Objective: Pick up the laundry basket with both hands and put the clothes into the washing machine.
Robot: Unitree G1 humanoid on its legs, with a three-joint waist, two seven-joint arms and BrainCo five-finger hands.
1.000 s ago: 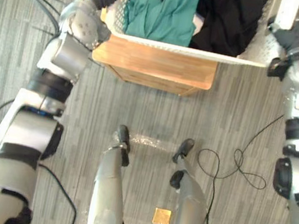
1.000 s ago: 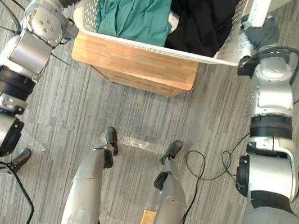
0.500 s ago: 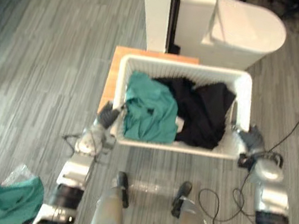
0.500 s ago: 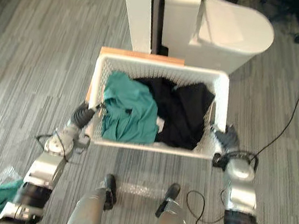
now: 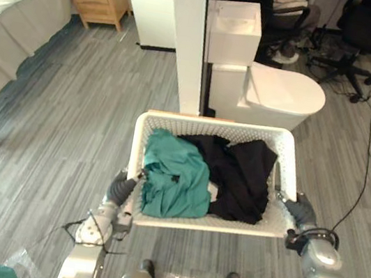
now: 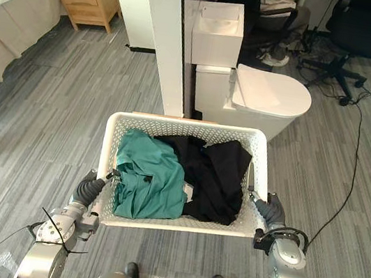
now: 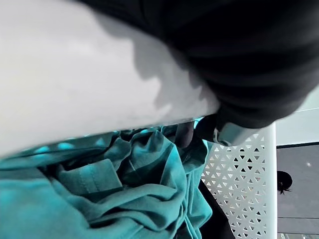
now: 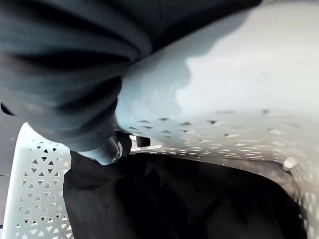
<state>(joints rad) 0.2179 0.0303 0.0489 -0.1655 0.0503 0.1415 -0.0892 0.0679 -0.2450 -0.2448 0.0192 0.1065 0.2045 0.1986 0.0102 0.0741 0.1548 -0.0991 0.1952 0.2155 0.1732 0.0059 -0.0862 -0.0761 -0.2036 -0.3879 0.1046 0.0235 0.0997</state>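
The white laundry basket (image 5: pixel 216 123), holding a teal garment (image 5: pixel 171 183) and black clothes (image 5: pixel 239 179), is held between both hands, near a toilet (image 5: pixel 280 97). The left hand (image 5: pixel 121 189) and the right hand (image 5: pixel 299 210) each curl their fingers over a side rim.

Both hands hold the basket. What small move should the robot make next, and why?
Probably turn slowly, keeping the laundry basket level. The left hand and right hand grip its side rims, green clothes and black clothes lie inside, and ahead stand a toilet and a white pillar, so the washer must be sought elsewhere.
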